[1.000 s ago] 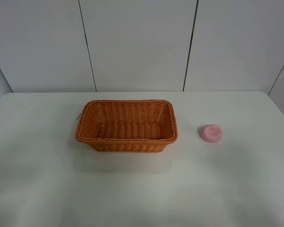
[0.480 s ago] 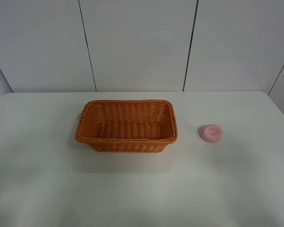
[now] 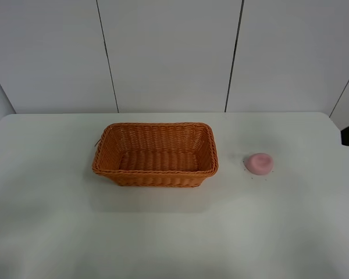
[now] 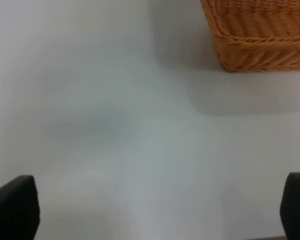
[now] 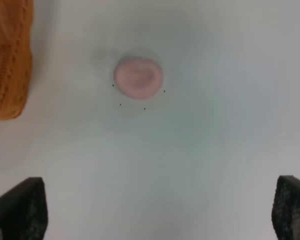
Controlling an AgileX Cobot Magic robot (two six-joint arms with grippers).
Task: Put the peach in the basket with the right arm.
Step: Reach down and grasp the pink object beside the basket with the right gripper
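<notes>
Right wrist: peach (image 5: 138, 76), spread right tool (image 5: 155, 207); exterior high: whole basket (image 3: 157, 177).

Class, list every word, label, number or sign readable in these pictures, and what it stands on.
None readable: the orange-brown woven wicker basket, the small pink peach, the white table and the pale wall panels bear no text. The dark specks beside the peach are not characters.
</notes>
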